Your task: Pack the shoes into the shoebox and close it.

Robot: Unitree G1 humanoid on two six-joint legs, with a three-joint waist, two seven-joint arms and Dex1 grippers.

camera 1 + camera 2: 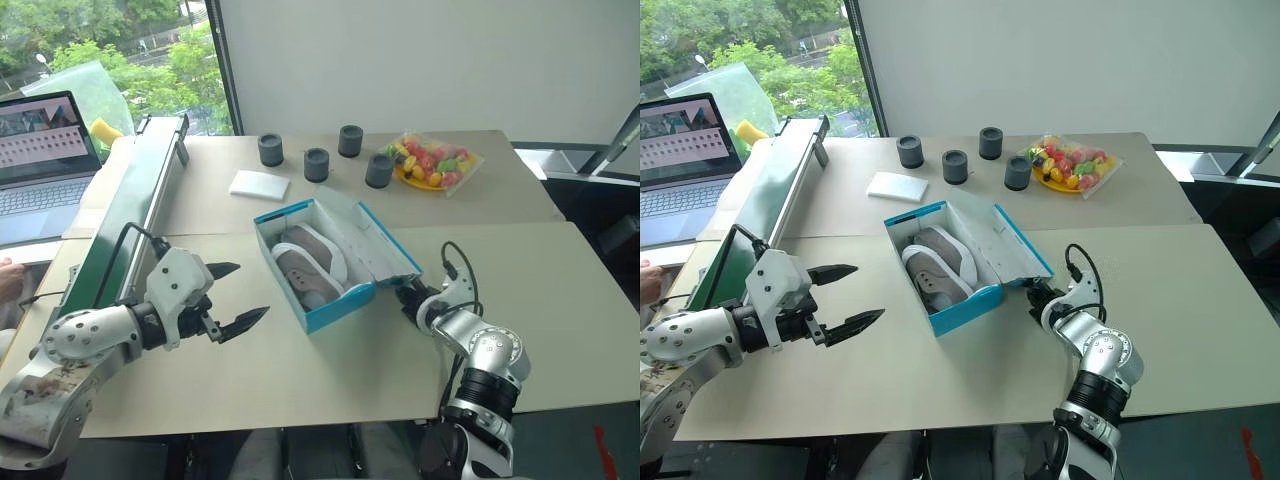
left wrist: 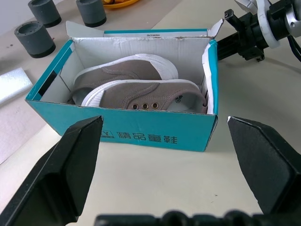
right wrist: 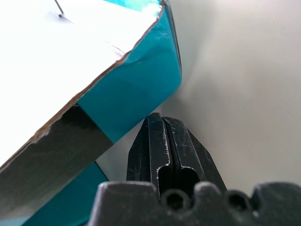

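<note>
Shoebox [image 1: 330,262] sits mid-table, both shoes [image 2: 141,87] inside, lid [image 1: 372,238] leaning open. Nearest it, the right gripper [image 3: 164,136], fingers pressed together, noses under the lid's edge; left gripper [image 1: 225,298] gapes beside. Light, floppy cardboard, probably: push the lid near its free edge.

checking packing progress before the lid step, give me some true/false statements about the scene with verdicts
1. Both shoes lie inside the shoebox. True.
2. The lid is closed. False: it stands open, tilted toward the robot's right.
3. The left tool is open. True.
4. The right tool grips a shoe. False: it is shut on nothing, beside the lid's lower edge.
5. Four dark cylinders stand beyond the box. True.
</note>
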